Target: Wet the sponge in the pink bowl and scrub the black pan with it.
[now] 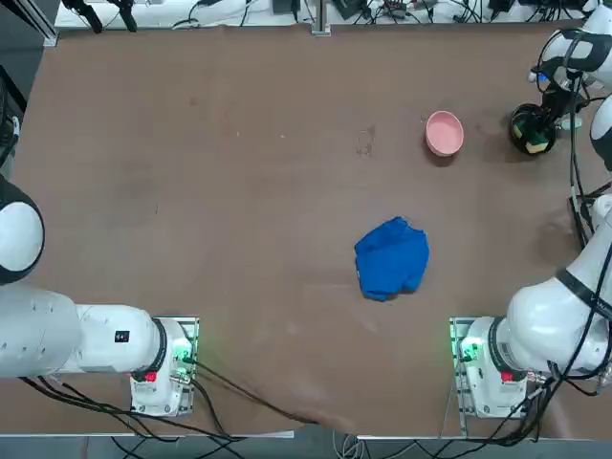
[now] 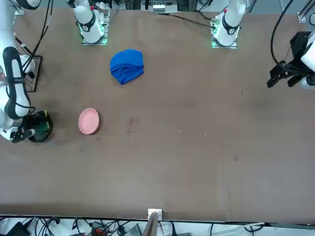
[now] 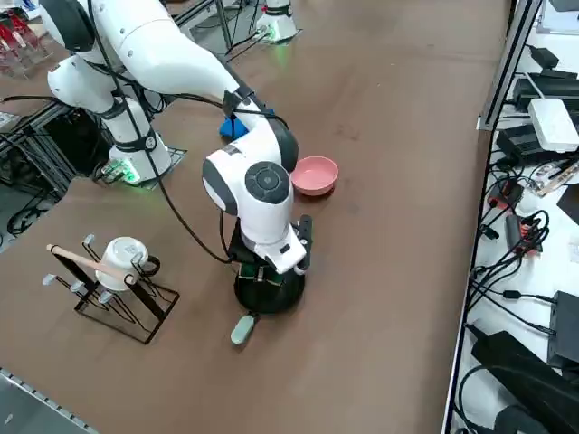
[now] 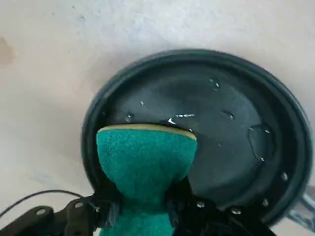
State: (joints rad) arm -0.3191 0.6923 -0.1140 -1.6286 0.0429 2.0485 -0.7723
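Pinches the sponge [image 4: 147,152] between 2 fingers of the right gripper [image 4: 145,196], clamped together on its narrowed middle, with its yellow-backed edge inside the rim of the black pan [image 4: 221,162], among water drops [image 4: 262,142]. Leaves a strip of bare table [image 1: 239,191] between the pan and the pink bowl [image 1: 445,133], well inside the table's far edge, with the blue cloth [image 1: 391,258] nearer the arm bases and wide open room to the left. Points the pan's light handle [image 3: 242,329] outward over bare tabletop, apart from the wire rack [image 3: 136,312] and white mug [image 3: 125,262].
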